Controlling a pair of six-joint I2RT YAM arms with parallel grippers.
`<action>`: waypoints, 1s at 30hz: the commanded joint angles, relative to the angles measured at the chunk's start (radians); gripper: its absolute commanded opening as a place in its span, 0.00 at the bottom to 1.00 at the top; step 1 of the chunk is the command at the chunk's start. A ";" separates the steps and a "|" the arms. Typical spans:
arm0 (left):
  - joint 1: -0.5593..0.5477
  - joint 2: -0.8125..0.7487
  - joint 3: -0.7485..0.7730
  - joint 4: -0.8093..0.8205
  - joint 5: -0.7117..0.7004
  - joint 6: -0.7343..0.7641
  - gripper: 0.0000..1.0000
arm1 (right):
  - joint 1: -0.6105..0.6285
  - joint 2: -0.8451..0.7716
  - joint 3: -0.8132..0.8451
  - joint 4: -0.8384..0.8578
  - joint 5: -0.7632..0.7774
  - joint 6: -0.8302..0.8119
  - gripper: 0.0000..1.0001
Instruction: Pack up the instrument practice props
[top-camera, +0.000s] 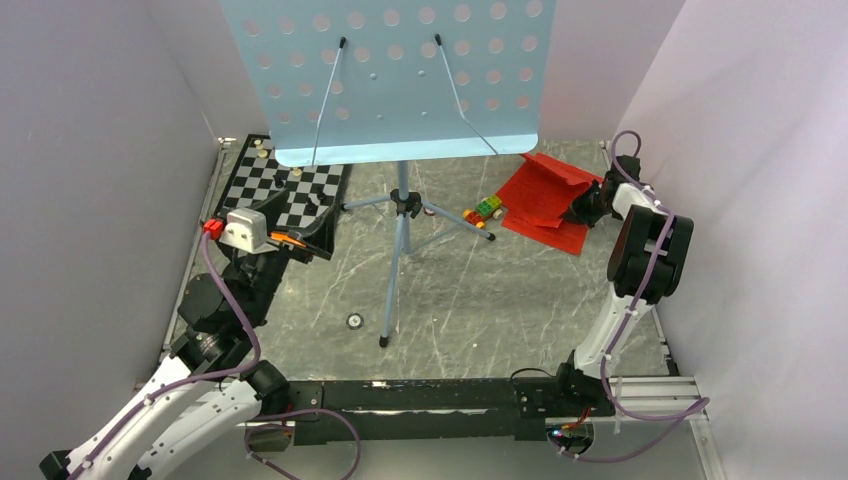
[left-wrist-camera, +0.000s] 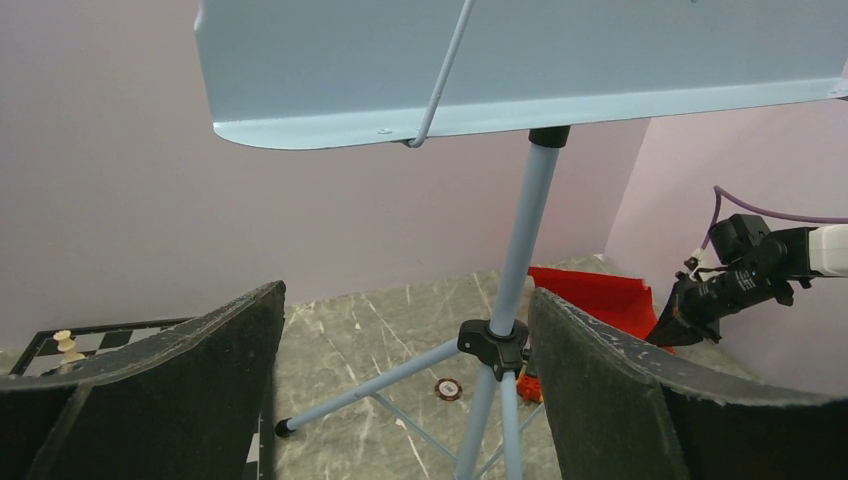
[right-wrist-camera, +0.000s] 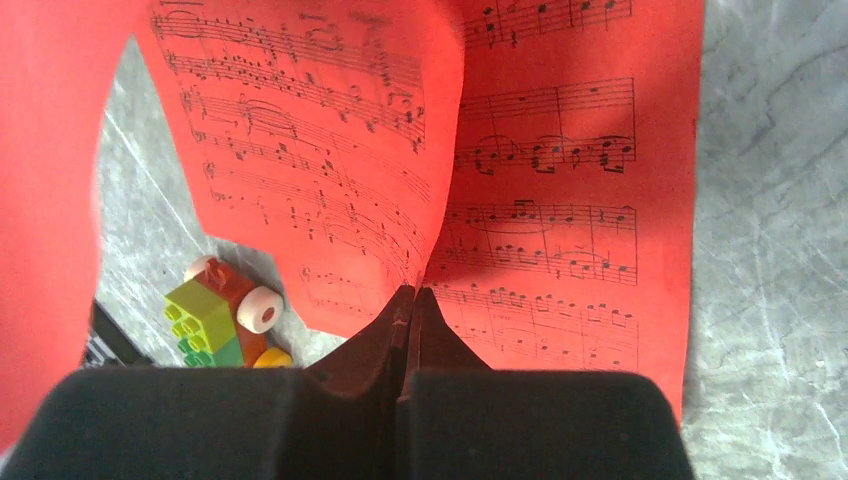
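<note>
Grey table (top-camera: 450, 300): right gripper (right-wrist-camera: 408, 310) clamped on red sheet music (right-wrist-camera: 550, 200), which may tear if yanked; left gripper (left-wrist-camera: 405, 300) spread wide, empty.

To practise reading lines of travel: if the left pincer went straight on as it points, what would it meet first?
Probably the music stand, at its blue desk above the pole, which the open left pincer frames. Depth is hard to judge.
</note>
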 joint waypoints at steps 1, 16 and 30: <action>0.003 0.012 -0.002 -0.003 0.025 -0.029 0.95 | -0.007 -0.010 0.000 -0.004 -0.022 -0.016 0.00; 0.002 0.020 -0.011 -0.014 0.024 -0.037 0.95 | -0.006 0.028 0.023 -0.048 0.060 -0.066 0.00; 0.002 0.028 -0.027 -0.058 0.039 -0.058 0.97 | 0.049 -0.214 0.053 0.007 0.115 0.025 0.96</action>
